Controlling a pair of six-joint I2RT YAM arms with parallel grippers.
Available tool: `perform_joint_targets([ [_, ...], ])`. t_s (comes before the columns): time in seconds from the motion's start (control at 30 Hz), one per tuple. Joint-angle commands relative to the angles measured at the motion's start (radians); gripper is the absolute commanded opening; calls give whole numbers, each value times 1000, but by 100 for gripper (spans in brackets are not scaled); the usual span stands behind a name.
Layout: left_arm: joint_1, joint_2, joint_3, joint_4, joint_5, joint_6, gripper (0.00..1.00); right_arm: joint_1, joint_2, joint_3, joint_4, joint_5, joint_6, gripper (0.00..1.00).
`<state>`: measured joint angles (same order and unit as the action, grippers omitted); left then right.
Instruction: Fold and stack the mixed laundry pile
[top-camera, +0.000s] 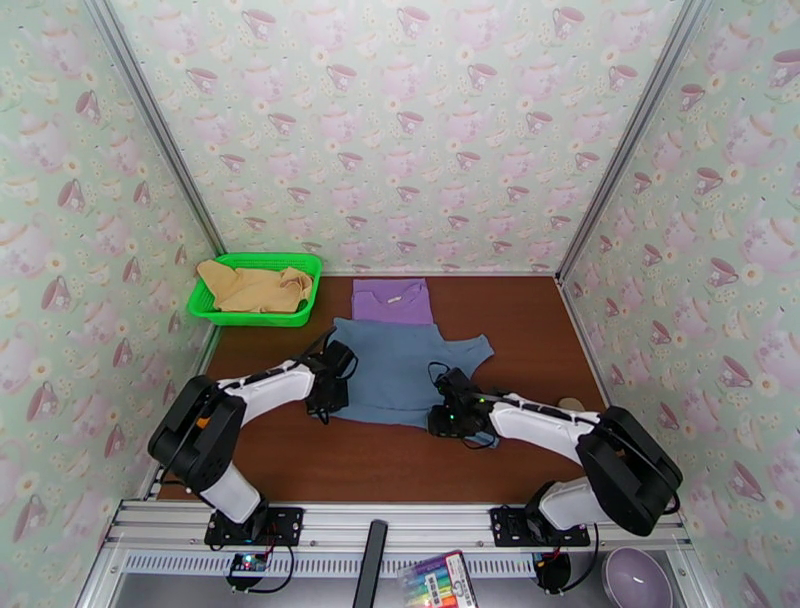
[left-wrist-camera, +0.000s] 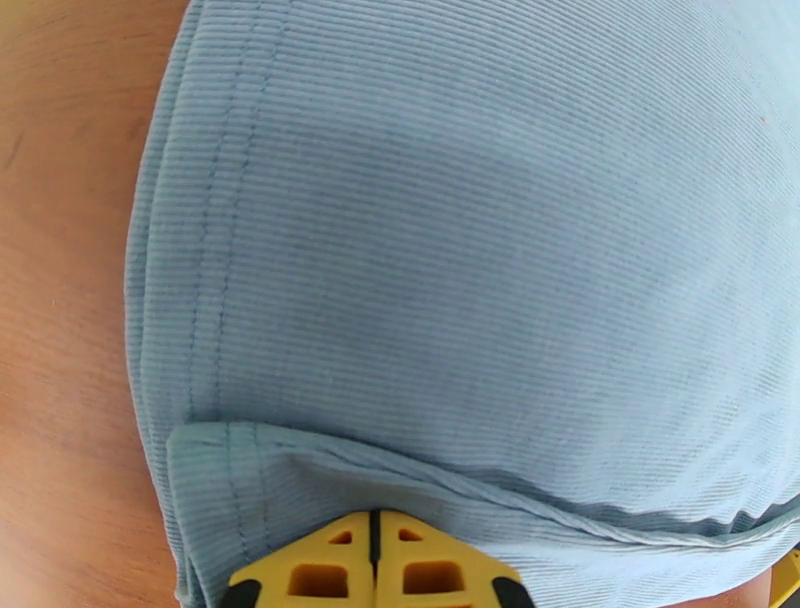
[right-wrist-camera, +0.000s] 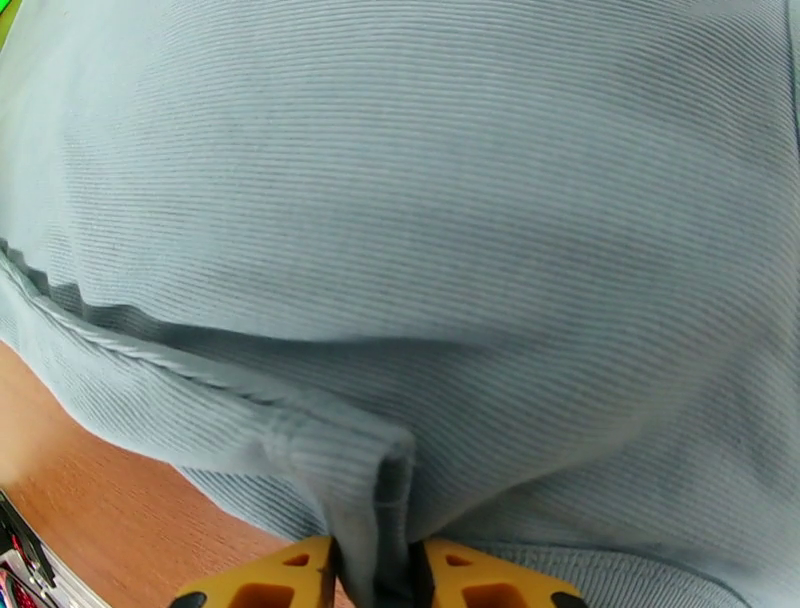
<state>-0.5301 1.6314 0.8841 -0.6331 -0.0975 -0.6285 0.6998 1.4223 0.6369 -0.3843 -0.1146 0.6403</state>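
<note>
left claw (top-camera: 326, 405) sits at the near-left hem of the slate-blue shirt (top-camera: 400, 365), seen from the top camera; right claw (top-camera: 447, 420) is at the near side edge, by the sleeve. the shirt lies spread flat in the middle of the worktop (top-camera: 520, 340), sleeves out, unfolded. just behind it, touching its far side edge, the purple t-shirt (top-camera: 392, 300) lies as a neat rectangle; it reads as already folded. the tan-yellow garment (top-camera: 250, 288) is crumpled in the green basket (top-camera: 262, 320) at far left, well apart from the other two.

left wrist view: left claw (left-wrist-camera: 372, 548) has its yellow tips pressed together with no gap. the shirt's (left-wrist-camera: 480, 250) hem corner is turned over right at the tips; whether cloth is caught between them, cannot tell. bare worktop (left-wrist-camera: 60, 300) shows to the side.

right wrist view: right claw (right-wrist-camera: 378, 562) is closed down on a raised fold of the shirt's (right-wrist-camera: 420, 200) near side, with cloth plainly between the tips.

judgement: roughly one garment of three done. the blue shirt's first fold is only being set up; then it must be stacked, and the tan one fetched, folded and stacked.
</note>
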Motion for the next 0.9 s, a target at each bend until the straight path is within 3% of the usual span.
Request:
perform_joint_targets([
  [0.0, -16, -2, -90, -102, 18, -32, 0, 2, -50, -89, -119, 56, 67, 29],
  [0.43, -62, -197, -183, -174, 12, -60, 2, 12, -363, -218, -260, 71, 151, 30],
  [0.53, -90, -242, -157, -222, 1, -71, 13, 12, -419, -188, -317, 82, 134, 32],
  [0.63, -97, -288, -94, -284, -27, -55, 35, 12, -472, -106, -370, 113, 85, 37],
  [0.7, -84, -296, -16, -333, -65, -19, 44, 4, -470, -19, -385, 125, 16, 42],
  [0.87, 3, -229, 266, -430, -127, 119, 51, -53, -354, 247, -387, 112, -286, 44],
])
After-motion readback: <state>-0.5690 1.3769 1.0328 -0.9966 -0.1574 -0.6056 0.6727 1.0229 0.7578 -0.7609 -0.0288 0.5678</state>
